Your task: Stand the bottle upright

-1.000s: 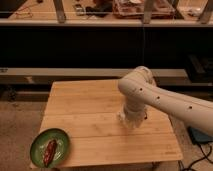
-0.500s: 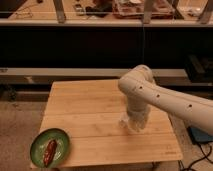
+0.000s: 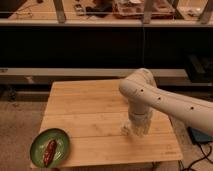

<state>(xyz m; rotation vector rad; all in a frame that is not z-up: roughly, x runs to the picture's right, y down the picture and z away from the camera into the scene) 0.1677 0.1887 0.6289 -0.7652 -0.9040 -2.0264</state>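
Note:
My gripper [image 3: 135, 128] is well above the wooden table [image 3: 90, 110], over its right half near the front edge, at the end of the white arm [image 3: 150, 95]. The arm and wrist cover most of what is under them. A small whitish shape [image 3: 125, 131] shows at the gripper's lower left, above the table; I cannot tell whether it is the bottle or part of the gripper. The bottle is otherwise hidden.
A green plate [image 3: 62, 140] with a dark reddish-brown bar [image 3: 50, 151] sits at the table's front left corner. A dark counter with a metal rail [image 3: 75, 72] runs behind the table. A dark object and cables [image 3: 200, 137] lie on the floor to the right.
The arm and gripper have stayed over the same spot on the right of the table, shifting only slightly. The plate has not moved.

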